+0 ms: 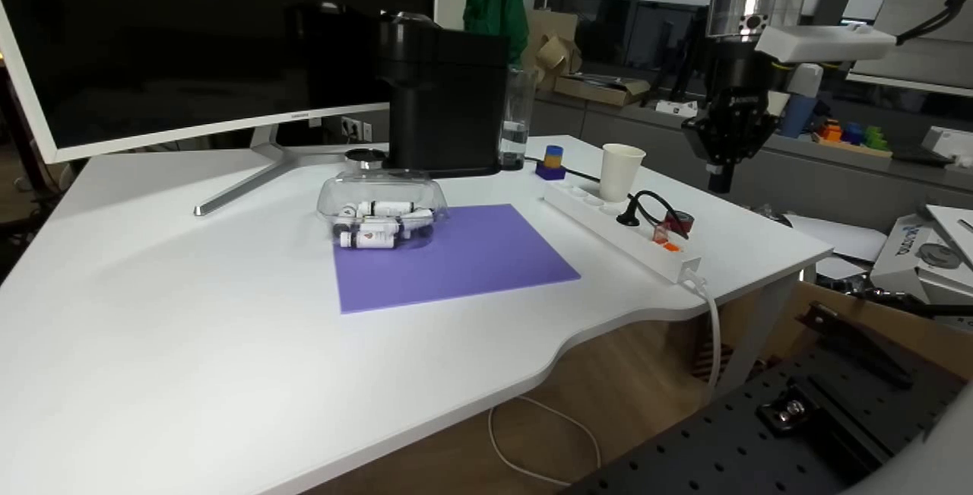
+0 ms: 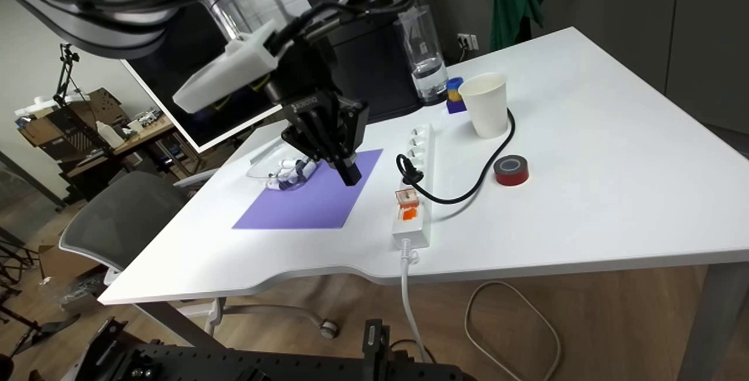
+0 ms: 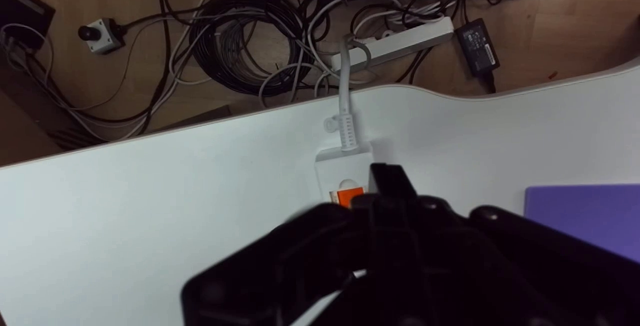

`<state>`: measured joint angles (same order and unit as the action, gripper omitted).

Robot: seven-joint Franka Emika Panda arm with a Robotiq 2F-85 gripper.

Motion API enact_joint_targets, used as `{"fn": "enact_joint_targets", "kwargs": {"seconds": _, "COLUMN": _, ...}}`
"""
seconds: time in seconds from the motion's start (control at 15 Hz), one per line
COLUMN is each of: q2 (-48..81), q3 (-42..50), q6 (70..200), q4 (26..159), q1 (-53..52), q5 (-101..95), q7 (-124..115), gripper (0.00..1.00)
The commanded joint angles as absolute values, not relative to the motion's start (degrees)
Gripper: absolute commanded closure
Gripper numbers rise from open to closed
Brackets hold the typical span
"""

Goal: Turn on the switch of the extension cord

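While gripper [image 2: 350,174] hovers clenched, empty, above table [image 2: 585,164], switch [image 2: 409,214] sits on near end of extension cord [image 1: 608,230], right of purple mat [image 1: 456,259] in both exterior views. Gripper partly hides switch in wrist view, so centering first, then gentle straight-down press, is probably best bet.

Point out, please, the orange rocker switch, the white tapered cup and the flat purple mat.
Orange rocker switch [image 3: 349,196]: wrist view, exposed top.
White tapered cup [image 2: 487,110]: in an exterior view, outer wall.
Flat purple mat [image 1: 467,259]: in an exterior view, bare surface.
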<state>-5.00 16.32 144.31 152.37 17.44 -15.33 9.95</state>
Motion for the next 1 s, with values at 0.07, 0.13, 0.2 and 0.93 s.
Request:
{"fn": "enact_joint_targets", "kwargs": {"seconds": 0.07, "q2": -3.0, "q3": 16.4, "q6": 145.2, "q4": 151.5, "q1": 17.1, "q5": -14.5, "q7": 10.9, "gripper": 1.00}}
{"fn": "enact_joint_targets", "kwargs": {"seconds": 0.13, "q2": -1.2, "q3": 16.5, "q6": 146.9, "q4": 150.9, "q1": 17.1, "q5": -14.5, "q7": 10.9, "gripper": 1.00}}
{"fn": "enact_joint_targets", "kwargs": {"seconds": 0.2, "q2": 0.2, "q3": 16.5, "q6": 148.4, "q4": 150.5, "q1": 17.1, "q5": -14.7, "q7": 11.3, "gripper": 1.00}}
{"fn": "enact_joint_targets", "kwargs": {"seconds": 0.93, "q2": 14.7, "q3": 15.9, "q6": 158.6, "q4": 144.0, "q1": 16.8, "q5": -15.6, "q7": 16.4, "gripper": 1.00}}
